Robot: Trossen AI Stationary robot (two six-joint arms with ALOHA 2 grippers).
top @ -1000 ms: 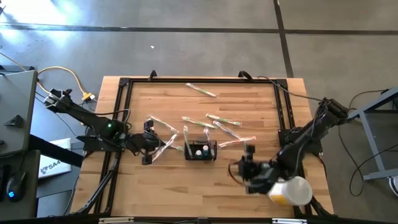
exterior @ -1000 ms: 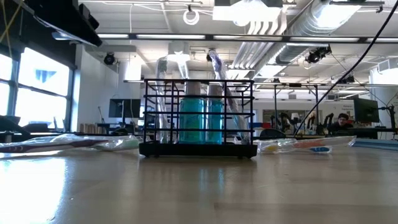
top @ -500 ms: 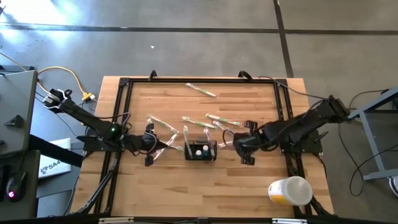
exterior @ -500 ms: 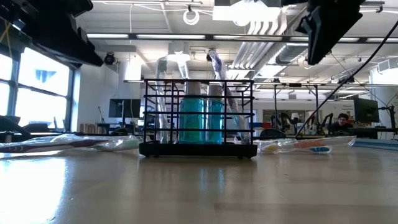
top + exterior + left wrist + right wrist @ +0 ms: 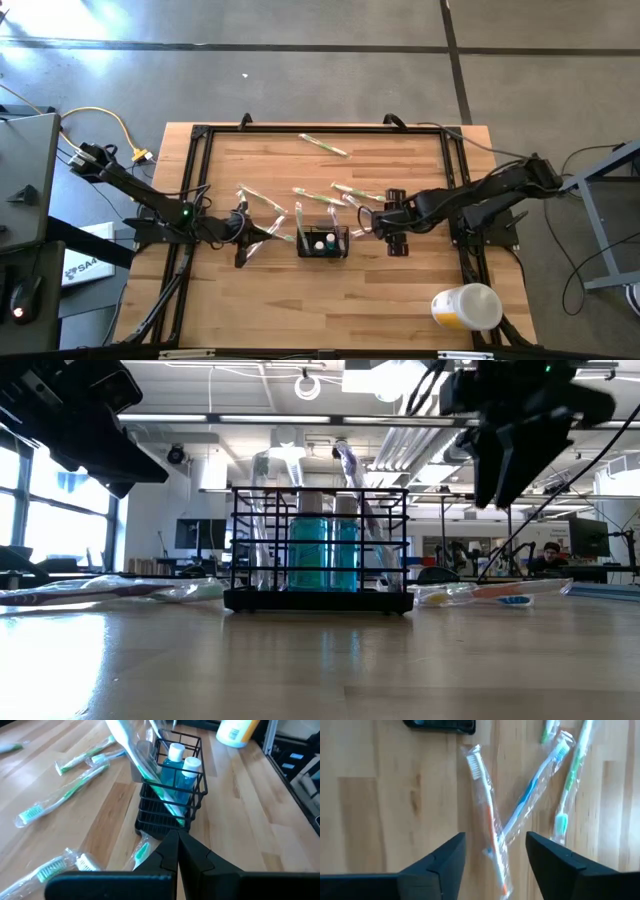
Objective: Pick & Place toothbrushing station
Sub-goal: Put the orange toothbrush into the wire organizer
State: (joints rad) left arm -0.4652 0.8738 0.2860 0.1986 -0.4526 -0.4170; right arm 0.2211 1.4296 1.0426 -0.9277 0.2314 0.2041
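- Spanning most of the high view, the pale wooden plank tabletop (image 5: 400,290) sits inside a black metal frame, with both dark arms reaching in from its sides.
- Standing upright near the table's right front corner, well apart from everything else, is the white-and-yellow plastic cup (image 5: 466,307).
- At mid-table stands the toothbrushing station (image 5: 323,242), a small black wire caddy box, upright, holding two teal bottles with white caps and wrapped toothbrushes.
- Just right of the caddy, the right gripper (image 5: 495,851) hangs with its fingers spread apart over an orange-handled wrapped toothbrush (image 5: 487,820) crossing a blue-handled wrapped toothbrush (image 5: 532,795); it holds nothing.
- Just left of the caddy, the left gripper (image 5: 177,851) has its fingers pressed together, pointing at the caddy's base.
- Scattered behind and beside the caddy are several green-handled wrapped toothbrushes (image 5: 325,145).
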